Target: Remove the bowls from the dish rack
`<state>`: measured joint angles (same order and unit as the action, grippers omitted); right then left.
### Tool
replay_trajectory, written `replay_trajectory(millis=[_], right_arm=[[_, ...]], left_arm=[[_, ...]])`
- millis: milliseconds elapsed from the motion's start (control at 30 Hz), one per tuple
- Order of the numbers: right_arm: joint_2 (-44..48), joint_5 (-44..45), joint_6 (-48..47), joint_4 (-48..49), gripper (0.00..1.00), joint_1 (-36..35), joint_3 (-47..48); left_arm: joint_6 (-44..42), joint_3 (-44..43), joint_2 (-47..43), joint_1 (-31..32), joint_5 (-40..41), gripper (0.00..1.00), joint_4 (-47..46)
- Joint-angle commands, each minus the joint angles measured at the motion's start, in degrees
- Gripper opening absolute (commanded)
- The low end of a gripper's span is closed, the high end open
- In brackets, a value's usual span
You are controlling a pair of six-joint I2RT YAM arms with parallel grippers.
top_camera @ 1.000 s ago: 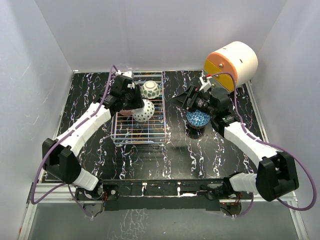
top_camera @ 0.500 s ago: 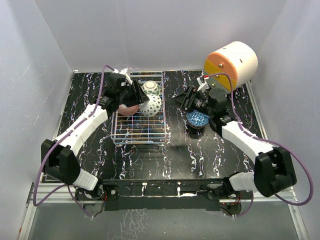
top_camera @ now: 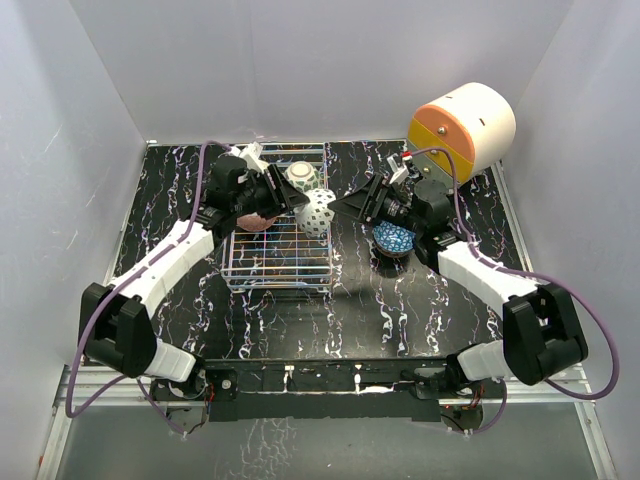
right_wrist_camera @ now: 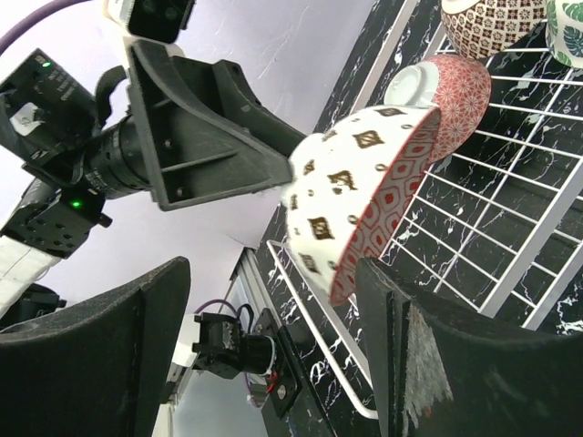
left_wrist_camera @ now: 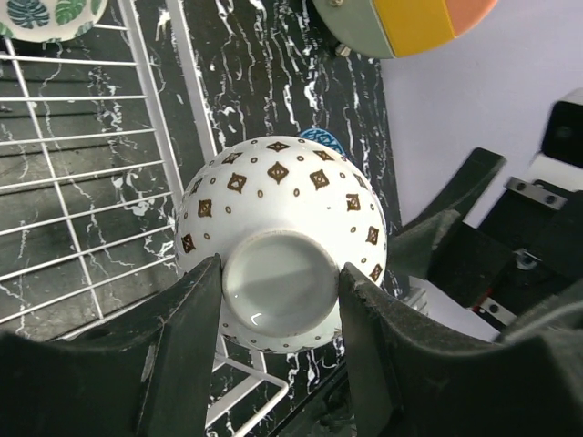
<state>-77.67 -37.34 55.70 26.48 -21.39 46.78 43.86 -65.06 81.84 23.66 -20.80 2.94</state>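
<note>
My left gripper [top_camera: 290, 203] is shut on the white foot ring of a white bowl with brown diamonds [top_camera: 318, 210], held on its side above the right edge of the dish rack [top_camera: 262, 272]. In the left wrist view the gripper [left_wrist_camera: 281, 300] clamps the bowl [left_wrist_camera: 282, 196] by its foot. My right gripper [top_camera: 345, 205] is open and faces the bowl's mouth. In the right wrist view the bowl [right_wrist_camera: 360, 196] has a red-patterned inside, and its rim sits between my open fingers [right_wrist_camera: 455, 364]. A leaf-patterned bowl [top_camera: 300, 178] and a red bowl [top_camera: 255, 215] remain in the rack.
A blue patterned bowl [top_camera: 396, 238] stands on the table under my right wrist. The white-and-orange drawer unit [top_camera: 465, 120] stands at the back right. The right wrist view also shows a beige speckled bowl [right_wrist_camera: 492, 27] in the rack [right_wrist_camera: 510, 228].
My left gripper has carried the diamond bowl up and right, from over the rack's middle to its right edge. My right gripper has moved only slightly left to meet it.
</note>
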Motion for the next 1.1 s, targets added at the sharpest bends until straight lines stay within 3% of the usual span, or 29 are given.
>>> replay_trajectory(millis=[0,533,1067], right_arm=[[-0.4,-0.2,1.4,5.7,0.74,-0.4,-0.5],[-2.9,-2.1,5.0,11.4,0.71,-0.6,0.5],[-5.9,-5.1,8.5,21.5,0.49,-1.1,0.7]], left_arm=[[2.7,0.3,-5.5,-0.5,-3.8,0.26,-7.4],[3.6,1.6,-5.7,-0.5,-4.9,0.26,-9.6],[3.5,1.3,-5.2,-0.6,-5.7,0.27,-9.7]])
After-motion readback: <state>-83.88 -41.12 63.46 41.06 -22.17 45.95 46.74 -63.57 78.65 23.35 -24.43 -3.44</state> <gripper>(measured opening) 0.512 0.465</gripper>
